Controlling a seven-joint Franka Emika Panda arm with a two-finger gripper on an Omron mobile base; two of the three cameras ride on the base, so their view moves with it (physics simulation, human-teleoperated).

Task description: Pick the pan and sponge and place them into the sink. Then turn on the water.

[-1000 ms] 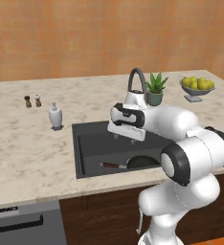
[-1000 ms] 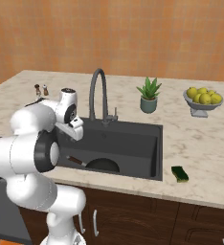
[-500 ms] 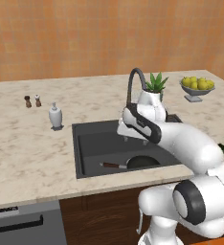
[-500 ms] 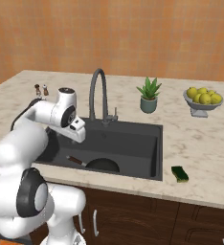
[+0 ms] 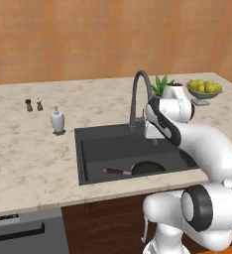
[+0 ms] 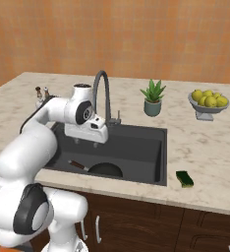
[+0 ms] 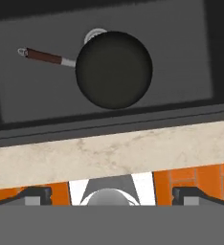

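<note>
- The round black frying pan with a slim reddish-brown wooden handle lies flat in the dark grey rectangular sink, partly covering the drain.
- The small dark green rectangular sponge sits on the marble counter.
- The jaws are spread wide and hold nothing.

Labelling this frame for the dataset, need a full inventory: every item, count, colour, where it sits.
round black frying pan with reddish-brown wooden handle: 1, in the basin, partly covering the drain
small flat dark green sponge: 1, on the counter at the sink's front right corner
rectangular dark grey sink: 1, set in the counter
tall arched grey faucet: 1, behind the sink; no stream visible
beige marble counter: 1, around the sink
white soap dispenser: 1, left of the sink
small shakers: 2, one dark, one pale, back left
green potted plant: 1, grey pot, behind the sink
grey bowl of yellow-green fruit: 1, back right
white arm's gripper: 1, above the sink, fingers spread, holding nothing
</note>
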